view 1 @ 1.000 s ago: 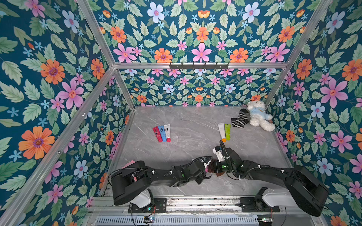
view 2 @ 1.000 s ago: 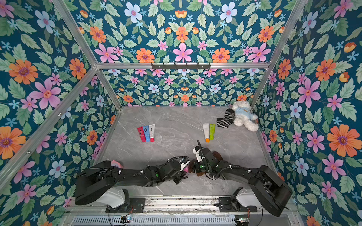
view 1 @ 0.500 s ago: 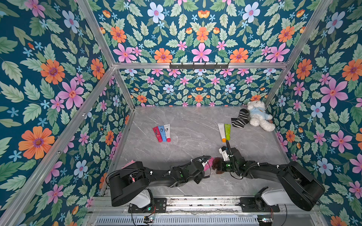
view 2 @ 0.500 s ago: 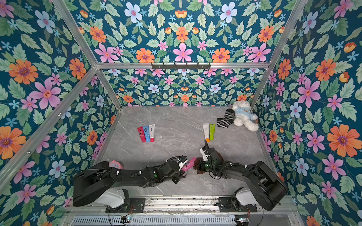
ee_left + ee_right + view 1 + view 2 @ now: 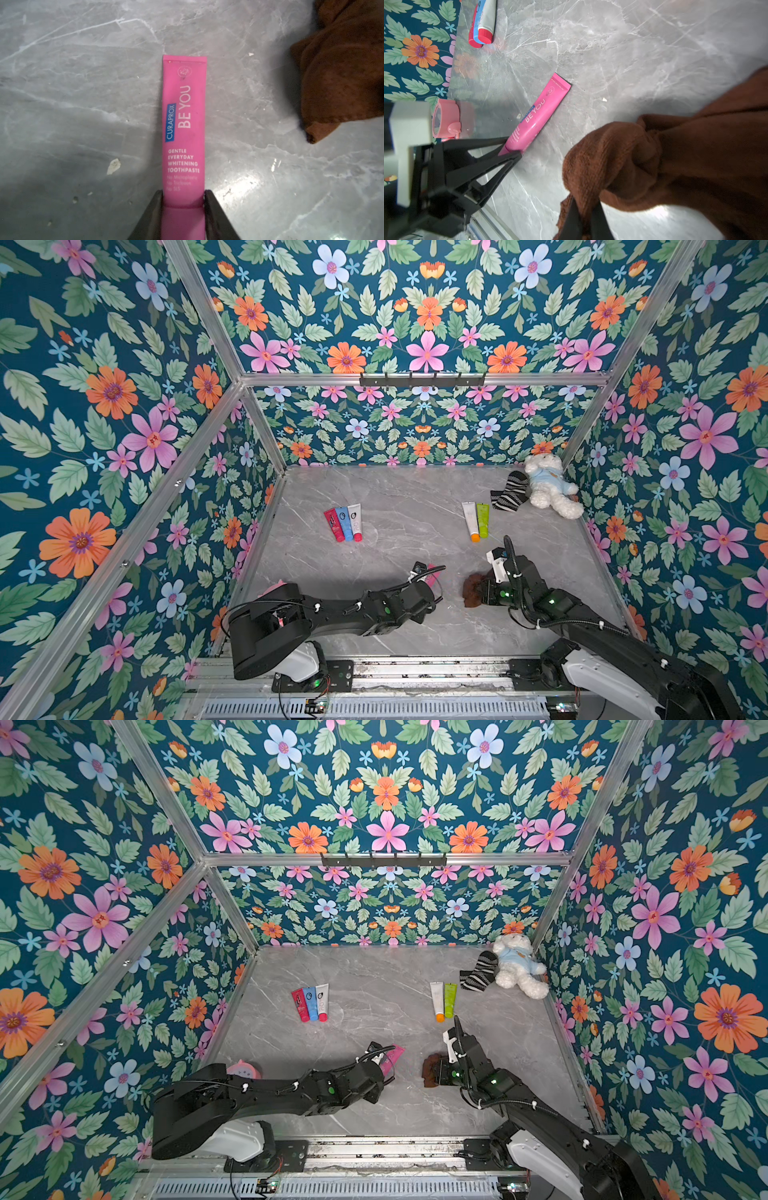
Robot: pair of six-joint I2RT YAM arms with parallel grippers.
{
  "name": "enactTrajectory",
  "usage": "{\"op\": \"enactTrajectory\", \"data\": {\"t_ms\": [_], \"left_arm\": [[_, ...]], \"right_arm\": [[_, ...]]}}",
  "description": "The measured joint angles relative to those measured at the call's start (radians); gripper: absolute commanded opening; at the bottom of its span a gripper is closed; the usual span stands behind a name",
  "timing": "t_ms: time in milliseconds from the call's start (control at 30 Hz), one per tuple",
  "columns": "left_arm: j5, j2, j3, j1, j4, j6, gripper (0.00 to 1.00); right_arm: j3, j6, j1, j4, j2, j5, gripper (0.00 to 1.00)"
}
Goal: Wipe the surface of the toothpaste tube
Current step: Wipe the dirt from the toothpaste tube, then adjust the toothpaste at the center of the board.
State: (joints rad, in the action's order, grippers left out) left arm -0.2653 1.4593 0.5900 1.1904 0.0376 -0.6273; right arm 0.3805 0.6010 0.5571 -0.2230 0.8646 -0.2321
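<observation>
Foreground, near edge of the grey marble table: two black arms reach inward from the front rail.

(a) Left gripper: its two fingers stand on either side of the cap end of the pink toothpaste tube, close against both edges. Whether they press on it cannot be told. The tube lies flat on the table, print side up, with its crimped end pointing away from the gripper. In both top views it shows beside the left arm's tip.

(b) Right gripper: jaws narrow, pinched on a bunched brown cloth. The cloth hangs near the tube but apart from it, with bare table between them.

(c) Beside the left arm, by the left wall: a pink round object.

Middle ground: a row of three tubes, red, blue and white, lying side by side. To the right lie a white tube with an orange cap and a green tube, touching.

Background, far right corner: a striped sock against a white plush bear. Floral walls enclose the table.
</observation>
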Motion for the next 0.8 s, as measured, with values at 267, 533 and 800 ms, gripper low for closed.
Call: {"op": "enactTrajectory", "data": {"t_ms": [267, 533, 800], "left_arm": [[0.121, -0.051, 0.008, 0.013, 0.037, -0.053, 0.6], [0.194, -0.106, 0.012, -0.158, 0.057, -0.049, 0.51], [0.425, -0.012, -0.017, -0.305, 0.121, -0.048, 0.41]], "right_arm": [[-0.028, -0.007, 0.0, -0.102, -0.105, -0.009, 0.0], [-0.033, -0.007, 0.0, -0.116, -0.123, -0.027, 0.0], [-0.048, -0.007, 0.0, -0.116, -0.146, -0.045, 0.0]]}}
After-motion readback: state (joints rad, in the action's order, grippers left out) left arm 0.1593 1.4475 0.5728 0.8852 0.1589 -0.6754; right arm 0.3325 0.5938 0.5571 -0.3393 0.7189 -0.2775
